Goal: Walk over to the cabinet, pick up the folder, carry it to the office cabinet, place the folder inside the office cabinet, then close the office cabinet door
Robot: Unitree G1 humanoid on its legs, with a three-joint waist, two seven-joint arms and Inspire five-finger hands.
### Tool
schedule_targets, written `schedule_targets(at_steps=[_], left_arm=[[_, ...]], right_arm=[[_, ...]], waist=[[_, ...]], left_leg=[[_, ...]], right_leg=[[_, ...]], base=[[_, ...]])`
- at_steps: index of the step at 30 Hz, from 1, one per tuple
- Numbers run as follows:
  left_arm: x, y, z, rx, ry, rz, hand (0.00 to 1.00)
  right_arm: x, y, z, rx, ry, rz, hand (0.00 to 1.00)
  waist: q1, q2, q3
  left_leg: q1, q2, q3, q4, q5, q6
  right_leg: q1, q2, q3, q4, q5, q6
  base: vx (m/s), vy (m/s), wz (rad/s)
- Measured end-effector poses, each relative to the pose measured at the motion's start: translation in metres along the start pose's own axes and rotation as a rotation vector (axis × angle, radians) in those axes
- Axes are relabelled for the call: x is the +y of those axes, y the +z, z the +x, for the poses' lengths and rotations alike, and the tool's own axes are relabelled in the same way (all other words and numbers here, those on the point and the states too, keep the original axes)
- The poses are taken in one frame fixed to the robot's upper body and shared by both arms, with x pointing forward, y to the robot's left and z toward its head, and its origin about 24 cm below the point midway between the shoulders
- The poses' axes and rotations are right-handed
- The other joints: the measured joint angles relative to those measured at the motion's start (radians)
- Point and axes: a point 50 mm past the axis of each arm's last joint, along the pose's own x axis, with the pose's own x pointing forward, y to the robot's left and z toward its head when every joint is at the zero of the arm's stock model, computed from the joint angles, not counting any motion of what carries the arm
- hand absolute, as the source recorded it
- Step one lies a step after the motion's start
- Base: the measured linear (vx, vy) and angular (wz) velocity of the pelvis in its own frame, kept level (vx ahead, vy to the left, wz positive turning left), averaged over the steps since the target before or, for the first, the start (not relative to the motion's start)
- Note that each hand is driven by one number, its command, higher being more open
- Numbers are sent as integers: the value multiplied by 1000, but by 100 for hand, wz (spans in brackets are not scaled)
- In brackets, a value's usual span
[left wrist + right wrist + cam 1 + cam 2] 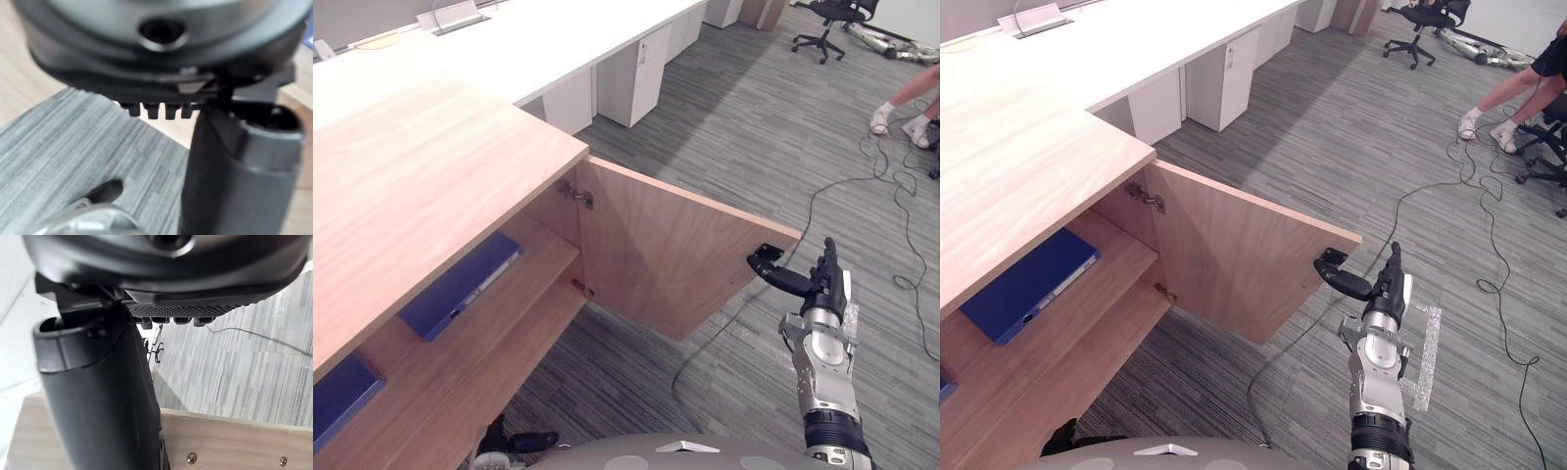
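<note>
The wooden office cabinet (pixel 411 176) stands at my left with its door (pixel 666 255) swung wide open. A blue folder (pixel 460 286) lies flat on the upper shelf inside. A second blue item (pixel 337 397) shows at the shelf's near end. My right hand (pixel 824 284) hangs open just past the door's free edge, fingers straight and thumb reaching toward that edge, holding nothing. Its wrist view shows the door's wood (pixel 234 440) close beneath the thumb. My left hand (pixel 161 54) is low by the cabinet's front, open and empty, over grey carpet.
A row of white desks (pixel 558 39) with pedestals runs behind the cabinet. An office chair (pixel 827 24) stands far back. A person's legs (pixel 901 108) show at the right edge. Cables (pixel 862 186) trail over the carpet, and a pale tape strip (pixel 1427 357) lies beside my right arm.
</note>
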Motion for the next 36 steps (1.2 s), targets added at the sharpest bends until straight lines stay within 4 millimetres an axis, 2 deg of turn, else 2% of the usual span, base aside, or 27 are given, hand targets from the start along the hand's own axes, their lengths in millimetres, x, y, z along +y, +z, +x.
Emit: schedule_targets(at_steps=[4,6,7,9,10,11,12,13,14,18,24,26,29,31,32,36], left_arm=[[-12,12,1,-42,-47,39,100],[-15,13,1,-48,-64,51,100],[-15,13,0,-47,-70,49,100],[-14,10,0,-36,-76,41,100],[-11,9,1,-29,-73,45,100],[-6,10,2,-37,-63,50,100],[-7,10,1,-41,-63,52,100],[-15,6,-1,-39,-83,49,100],[-17,4,-2,-34,-88,49,100],[-9,3,0,-27,-76,65,100],[-13,5,0,-36,-101,91,100],[-13,5,0,-37,-101,91,100],[-11,6,0,-42,-97,93,100],[-14,6,0,-42,-103,89,100],[-14,6,0,-42,-104,88,100],[-13,7,1,-41,-101,89,100]], right_arm=[[12,8,12,-40,225,-315,100],[24,12,18,-66,347,-495,100],[22,12,21,-66,345,-527,100],[19,15,25,-80,361,-618,100],[20,14,25,-82,383,-666,100],[22,12,25,-79,400,-697,100],[17,14,27,-83,404,-745,100],[6,22,33,-98,402,-816,100],[5,25,35,-103,405,-840,100],[7,31,40,-128,463,-997,100],[11,46,45,-227,528,-1244,100],[15,47,44,-262,538,-1306,100],[24,53,40,-336,576,-1365,100],[32,58,32,-423,631,-1444,100],[33,59,30,-438,649,-1459,100],[49,62,0,-593,844,-1563,100]], waist=[[-6,41,-12],[-7,51,-18],[-6,53,-19],[-6,53,-19],[-7,45,-16],[-7,10,-1],[-13,25,-7],[-24,64,-10],[-26,70,-17],[-29,47,-12],[-28,55,-10],[-26,52,-9],[-26,43,-8],[-28,56,-6],[-28,53,-4],[-28,53,-7]], left_leg=[[-2,2,3,10,0,0],[-3,4,2,12,0,0],[-3,5,1,14,0,0],[-11,12,0,42,0,0],[-43,20,-3,117,0,0],[-86,13,-2,183,-37,-4],[-81,-9,-13,59,-18,2],[-96,14,-11,-6,94,14],[-87,7,-9,-20,89,17],[-84,2,-7,-31,92,20],[-77,1,-17,-105,160,20],[-78,1,-23,-106,160,20],[-92,-6,-40,-112,160,20],[-109,3,-51,-113,176,19],[-110,7,-53,-113,177,19],[-119,46,-57,-113,191,5]], right_leg=[[-6,-1,2,-1,2,3],[-6,0,1,-2,6,9],[-6,0,1,-2,9,8],[-6,0,1,-2,32,11],[-5,-13,1,-2,60,6],[0,-39,3,0,77,8],[1,-47,9,-1,87,12],[2,-20,5,-2,86,24],[3,-23,0,-8,85,25],[-8,-26,-2,-9,85,25],[-15,0,-6,-32,83,22],[-15,3,-8,-35,67,19],[-29,-7,-14,-32,11,21],[-56,0,-11,-13,-11,14],[-57,4,-11,-13,-14,16],[-62,37,1,-20,-17,7]], base=[[-14,-35,-12],[-3,-9,-2],[0,0,0],[-14,8,-7],[-48,52,-7],[-70,60,2],[-64,73,8],[-26,57,2],[16,70,-11],[-13,1,-11],[-77,-42,3],[-94,-18,-1],[-146,-45,-5],[-167,-60,-4],[-132,-52,-3],[-91,-58,-7]])
